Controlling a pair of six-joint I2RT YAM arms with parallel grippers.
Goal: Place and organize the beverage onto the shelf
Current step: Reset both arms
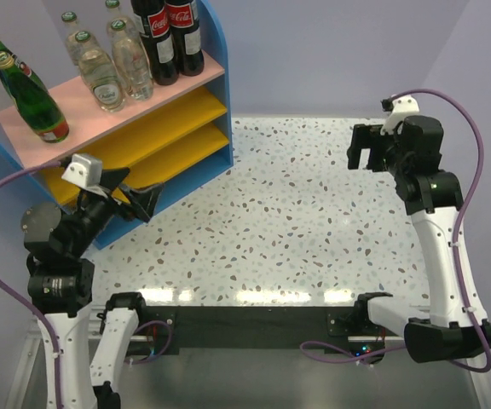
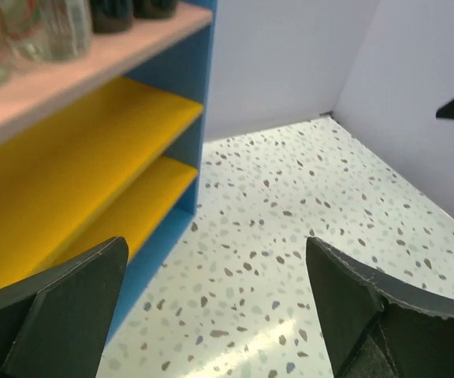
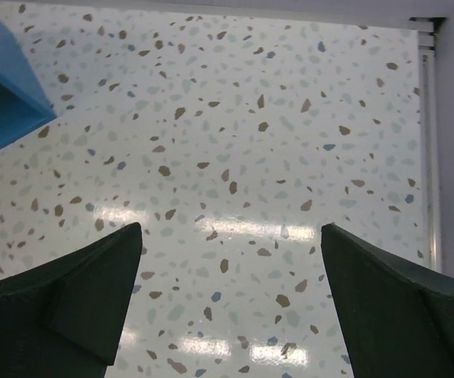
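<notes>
The beverage bottles all stand on the shelf's [image 1: 193,78] pink top board. Two green glass bottles [image 1: 34,100] are at its left end, several clear green-capped ones [image 1: 102,75] in the middle, and two dark cola bottles [image 1: 167,38] at the right. My left gripper [image 1: 141,189] is open and empty in front of the yellow lower boards [image 2: 93,142]. In the left wrist view the left gripper [image 2: 215,260] frames bare tabletop, with bottle bases [image 2: 46,31] above. My right gripper [image 1: 363,160] hovers open and empty over the table's far right; in its own view the right gripper [image 3: 231,236] holds nothing.
The speckled terrazzo table [image 1: 297,221] runs between both arms. Lilac walls close off the back and right sides. The shelf's blue corner [image 3: 6,87] shows at the upper left of the right wrist view. A purple cable [image 1: 476,128] loops off the right arm.
</notes>
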